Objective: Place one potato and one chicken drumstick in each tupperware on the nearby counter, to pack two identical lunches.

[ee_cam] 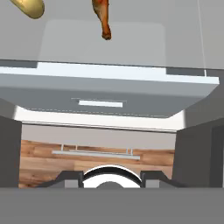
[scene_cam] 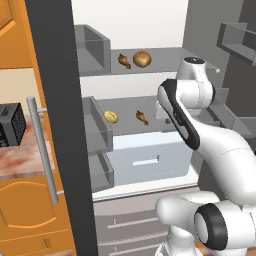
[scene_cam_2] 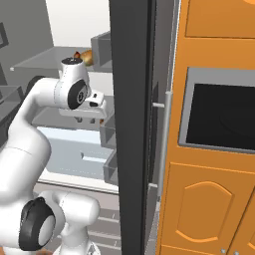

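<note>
- The fridge stands open, with its dark door edge (scene_cam: 57, 125) upright on the left of the left base view.
- On the upper grey shelf (scene_cam: 165, 62), a reddish-brown chicken drumstick (scene_cam: 124, 61) lies just left of the bigger golden-brown potato (scene_cam: 142, 59); the two sit near each other but apart.
- On the middle shelf (scene_cam: 125, 125), the smaller yellow potato (scene_cam: 111, 117) lies to the left and a second drumstick (scene_cam: 142, 117) to its right, with a gap between them.
- The hand view shows that same pair at its top edge: yellow potato (ee_cam: 29, 7) and drumstick (ee_cam: 102, 17), above the pale drawer (ee_cam: 109, 94).
- The white arm (scene_cam: 200, 130) reaches into the fridge at the level of the middle shelf, right of the second drumstick.
- The gripper (scene_cam_2: 89, 118) hangs under the wrist; whether its fingers are spread or closed cannot be told, and nothing is seen between them.
- The pinkish marble counter (scene_cam: 20, 157) lies far left, outside the fridge, with a black toaster (scene_cam: 11, 125) on it.
</note>
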